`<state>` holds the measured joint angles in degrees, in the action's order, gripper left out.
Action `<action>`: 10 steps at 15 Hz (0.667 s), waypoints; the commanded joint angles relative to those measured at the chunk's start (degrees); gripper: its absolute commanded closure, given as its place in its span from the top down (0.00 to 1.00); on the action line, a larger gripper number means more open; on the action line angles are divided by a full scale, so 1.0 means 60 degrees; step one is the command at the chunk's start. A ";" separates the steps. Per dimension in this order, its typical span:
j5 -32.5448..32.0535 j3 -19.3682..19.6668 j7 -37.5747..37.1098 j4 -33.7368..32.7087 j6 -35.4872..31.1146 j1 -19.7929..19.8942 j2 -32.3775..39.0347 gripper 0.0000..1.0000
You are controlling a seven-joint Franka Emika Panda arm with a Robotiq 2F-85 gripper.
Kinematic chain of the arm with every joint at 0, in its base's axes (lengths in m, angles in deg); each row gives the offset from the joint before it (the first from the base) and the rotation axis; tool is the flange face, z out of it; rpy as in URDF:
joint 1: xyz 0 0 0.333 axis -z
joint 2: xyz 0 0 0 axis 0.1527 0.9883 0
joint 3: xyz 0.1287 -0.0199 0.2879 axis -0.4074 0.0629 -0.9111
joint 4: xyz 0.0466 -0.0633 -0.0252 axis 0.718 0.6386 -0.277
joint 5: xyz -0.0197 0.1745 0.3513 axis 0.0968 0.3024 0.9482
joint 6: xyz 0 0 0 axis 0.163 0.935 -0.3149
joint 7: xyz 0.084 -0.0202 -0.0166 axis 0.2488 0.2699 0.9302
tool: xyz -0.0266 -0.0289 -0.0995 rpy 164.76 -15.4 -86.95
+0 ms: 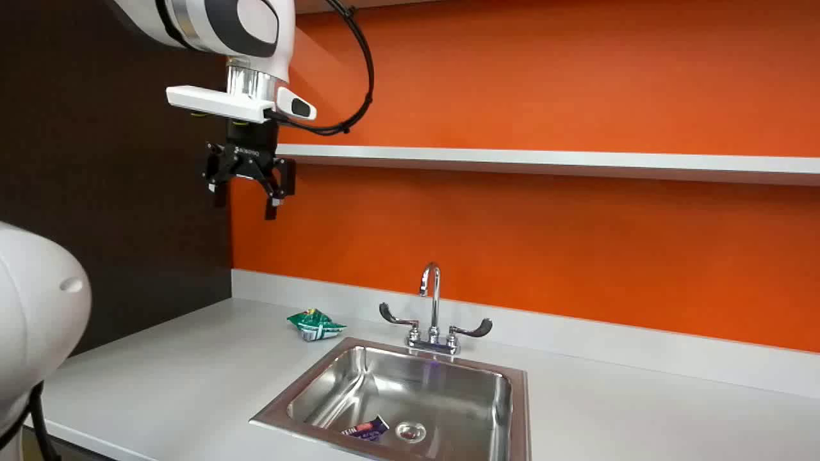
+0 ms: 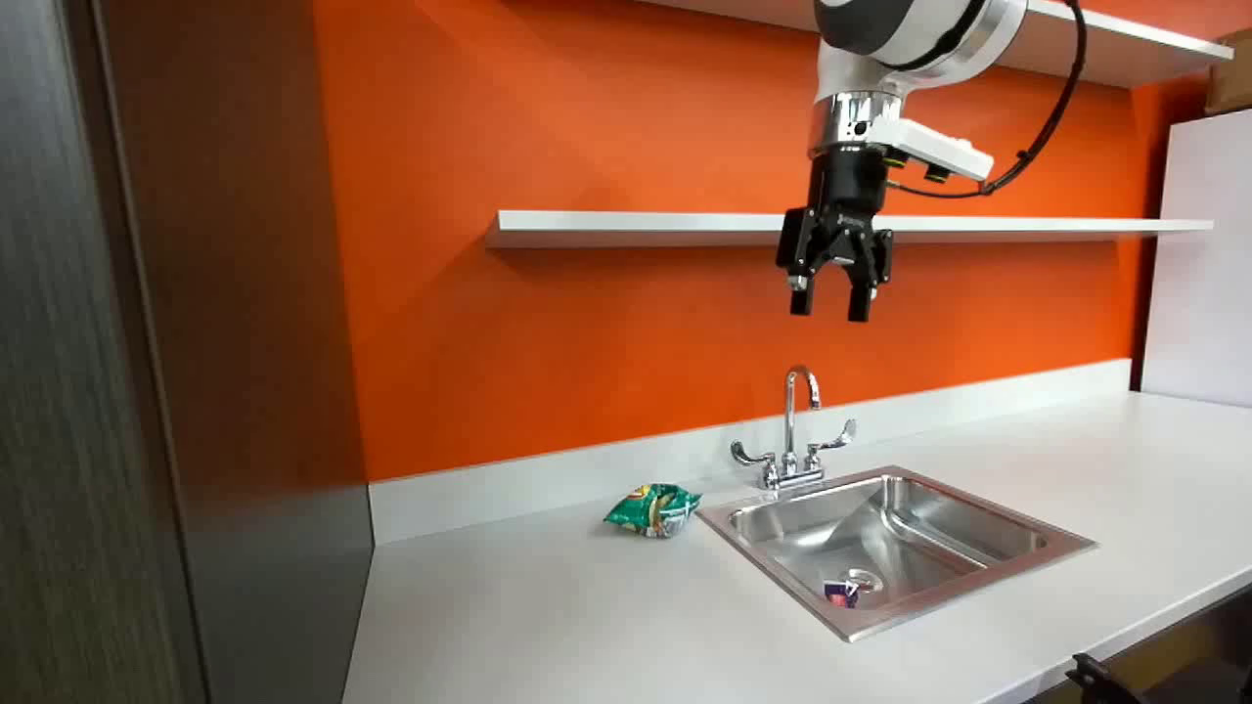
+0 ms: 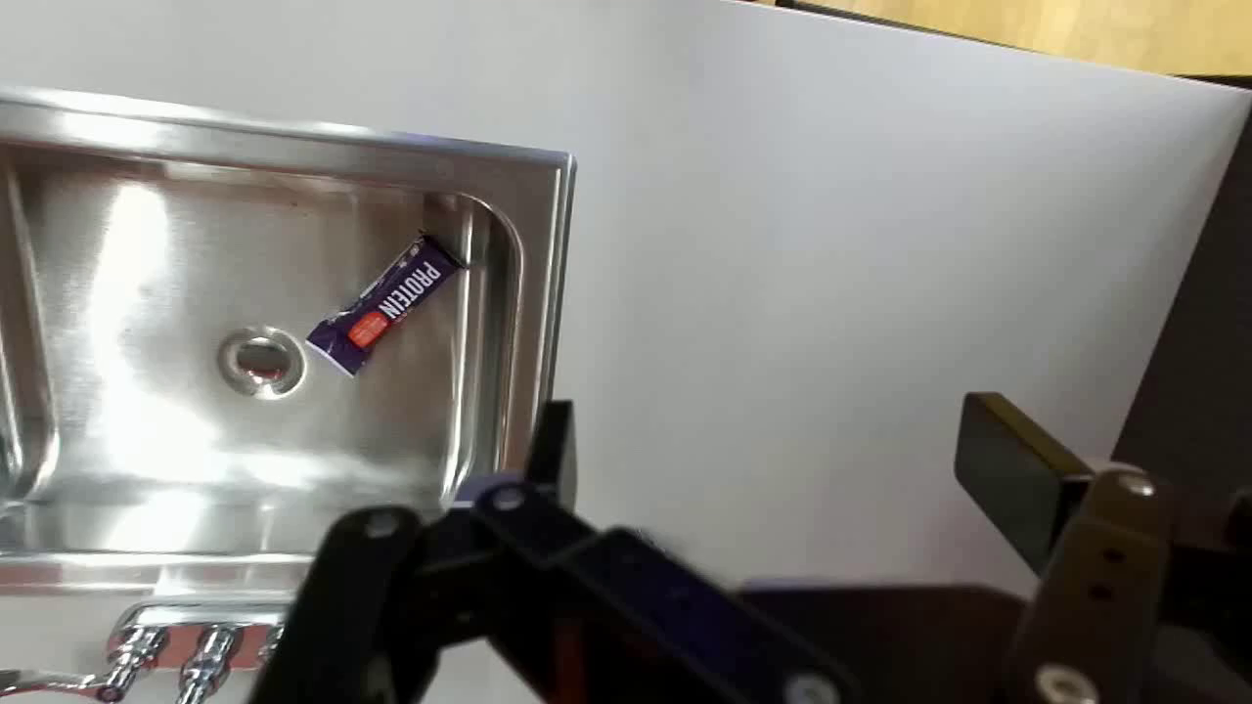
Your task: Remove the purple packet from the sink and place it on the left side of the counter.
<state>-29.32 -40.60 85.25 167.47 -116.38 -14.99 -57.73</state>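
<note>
The purple packet (image 1: 367, 429) lies flat on the floor of the steel sink (image 1: 307, 384), beside the drain. It shows small in an exterior view (image 2: 841, 594) and in the wrist view (image 3: 391, 303), where it lies diagonally near the basin wall, with "PROTEIN" on it. The sink's rim also shows in the wrist view (image 3: 543, 244). The pale counter (image 1: 179, 365) surrounds the sink. My gripper (image 1: 245, 203) is open and empty, high above the counter in both exterior views (image 2: 829, 303). In the wrist view its fingers (image 3: 768, 445) are wide apart over bare counter, beside the sink.
A small green packet (image 1: 317, 324) sits on the counter near the sink's back corner (image 2: 653, 510). The chrome faucet (image 1: 434, 301) with two handles rises behind the sink. A white shelf (image 1: 544, 157) runs along the orange wall. A dark panel (image 2: 235, 293) bounds the counter's end.
</note>
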 commanded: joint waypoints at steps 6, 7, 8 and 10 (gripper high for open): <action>-0.0304 -0.0056 -0.0483 0.0109 -0.0475 0.0606 0.0481 1.00; -0.0366 -0.0030 -0.0645 0.0169 -0.0657 0.0749 0.0590 1.00; -0.0456 -0.0020 -0.0853 0.0268 -0.0927 0.0931 0.0711 1.00; -0.0531 0.0026 -0.1171 0.0468 -0.1433 0.1222 0.0976 1.00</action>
<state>-30.86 -40.30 81.79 169.21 -121.13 -10.24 -54.09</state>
